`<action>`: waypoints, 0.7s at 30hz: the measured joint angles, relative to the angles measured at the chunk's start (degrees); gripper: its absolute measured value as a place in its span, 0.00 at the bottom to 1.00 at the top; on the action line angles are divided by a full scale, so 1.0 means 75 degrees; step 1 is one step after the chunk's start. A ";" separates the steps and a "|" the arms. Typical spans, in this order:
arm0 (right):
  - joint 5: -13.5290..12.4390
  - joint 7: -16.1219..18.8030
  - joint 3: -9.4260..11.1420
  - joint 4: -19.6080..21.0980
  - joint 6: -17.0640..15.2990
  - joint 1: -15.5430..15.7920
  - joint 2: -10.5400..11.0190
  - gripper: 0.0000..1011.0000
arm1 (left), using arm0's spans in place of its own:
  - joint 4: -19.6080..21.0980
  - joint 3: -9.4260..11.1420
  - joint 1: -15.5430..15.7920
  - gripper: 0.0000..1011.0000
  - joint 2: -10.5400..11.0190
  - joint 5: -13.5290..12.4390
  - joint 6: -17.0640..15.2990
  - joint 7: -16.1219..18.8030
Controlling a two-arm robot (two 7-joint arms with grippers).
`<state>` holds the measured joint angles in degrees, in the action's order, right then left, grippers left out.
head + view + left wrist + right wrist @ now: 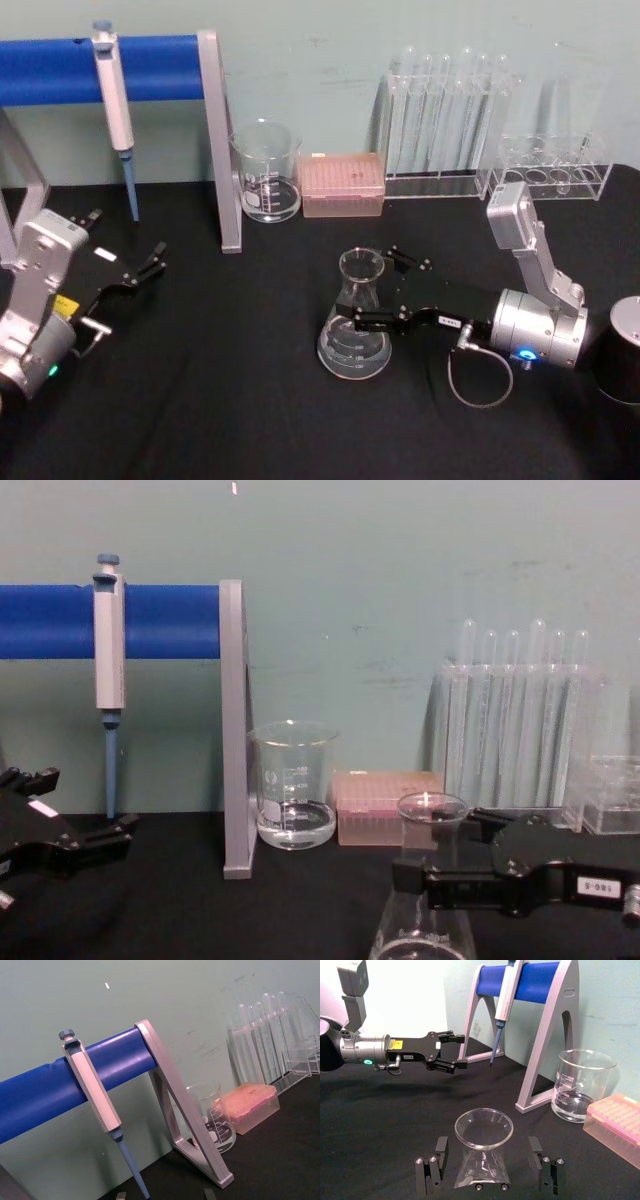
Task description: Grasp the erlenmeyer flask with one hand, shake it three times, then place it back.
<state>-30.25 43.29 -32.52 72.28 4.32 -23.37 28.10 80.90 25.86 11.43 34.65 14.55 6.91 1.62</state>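
The black surface [220, 400] is the biggest thing before me. It lies bare in front of the flask, and also to its left, across to my left gripper. Along the far edge, against the green wall, stands the pipette stand [218, 140] with its blue bar, its grey foot planted on the left half of the surface. Two clear test-tube racks [440, 120] close off the far right.

My right arm reaches in from the right, low over the surface. My right gripper [372, 286] is spread wide, one finger on either side of the erlenmeyer flask [357, 320] at its neck. In the right wrist view there is a gap between each finger and the glass, so I have hold of nothing.

My left gripper [155, 258] hangs at the left, well apart from the flask, its fingers parted and empty.

The flask stands upright on the surface, right of centre. The beaker [266, 172] and the pink tip box [343, 185] stand behind it, clear of it. The pipette [115, 100] hangs from the blue bar.
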 joint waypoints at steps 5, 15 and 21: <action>-0.0010 0.0007 0.0002 0.0001 -0.0003 0.0001 0.0002 0.99 | 0.0000 0.0000 0.0000 0.99 0.0000 0.0000 0.0000 0.0000; -0.0018 0.0014 0.0002 0.0000 -0.0008 0.0002 0.0002 0.95 | 0.0000 0.0000 0.0000 0.99 0.0000 0.0000 0.0000 0.0000; -0.0023 0.0018 0.0003 0.0001 -0.0011 0.0002 0.0002 0.81 | 0.0000 0.0000 0.0000 0.99 0.0000 0.0000 0.0000 0.0000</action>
<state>-30.42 43.43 -32.50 72.28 4.24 -23.36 28.12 80.90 25.86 11.43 34.64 14.55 6.91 1.62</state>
